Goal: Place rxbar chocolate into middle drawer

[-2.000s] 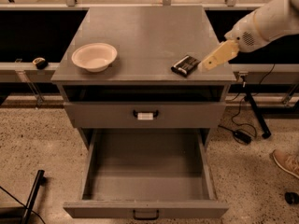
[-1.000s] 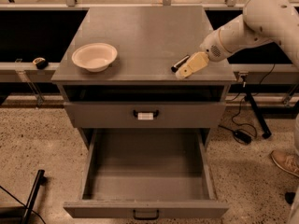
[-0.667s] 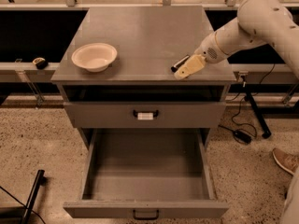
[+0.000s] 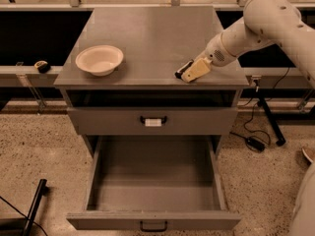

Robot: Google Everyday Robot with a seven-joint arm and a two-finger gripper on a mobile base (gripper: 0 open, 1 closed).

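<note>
The rxbar chocolate (image 4: 181,69) lies on the cabinet top near its front right edge; only a dark end of its black wrapper shows, the rest is hidden under my gripper. My gripper (image 4: 191,72), pale and tan, sits low on the cabinet top right over the bar, at the end of the white arm reaching in from the right. The middle drawer (image 4: 152,195) is pulled wide open below, grey and deep, with a plain dark handle (image 4: 153,225) on its front, and nothing inside.
A cream bowl (image 4: 99,59) stands on the cabinet top (image 4: 147,33) at the left. The drawer above, with a white-tagged handle (image 4: 153,121), is closed. Cables and a stand leg (image 4: 268,122) lie on the floor at the right.
The arm has swung left and down from beside the bar until the gripper is on top of it. The bar is now mostly covered and has shifted slightly left.
</note>
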